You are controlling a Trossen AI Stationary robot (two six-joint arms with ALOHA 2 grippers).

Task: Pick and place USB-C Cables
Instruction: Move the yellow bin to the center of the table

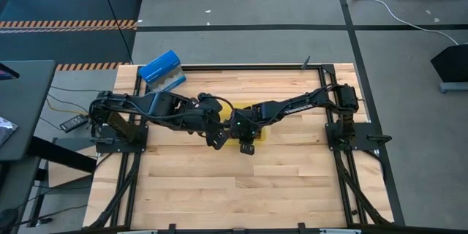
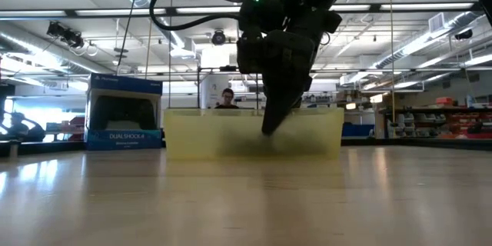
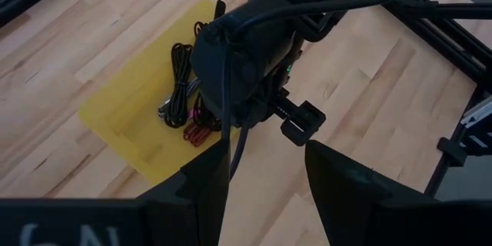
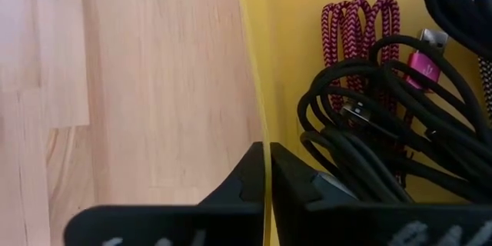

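A shallow yellow tray (image 1: 261, 136) (image 2: 192, 134) (image 3: 131, 115) sits on the table's middle. In it lie bundled USB-C cables: black ones (image 4: 361, 123) (image 3: 181, 69) and a maroon braided one (image 4: 357, 31) (image 3: 198, 132). A black-and-white braided one also shows. My right gripper (image 4: 267, 150) (image 1: 247, 145) (image 2: 270, 127) stands at the tray's near side, shut on its wall. My left gripper (image 3: 265, 150) (image 1: 217, 140) hovers open just left of the right one, above bare wood, touching nothing. My right gripper pinches the tray's thin yellow wall (image 4: 256, 84) between its two fingers, one finger outside over the wood and one inside beside the black cables. The fingers come from above, pointing down, and lie along the wall. The tray rests flat on the table.
A blue rectangular box (image 1: 161, 69) (image 2: 123, 115) stands at the table's far left corner. The two arms cross close together over the tray. Bare wood lies on the near half of the table (image 1: 241, 190). A person (image 2: 227, 98) shows far behind the table.
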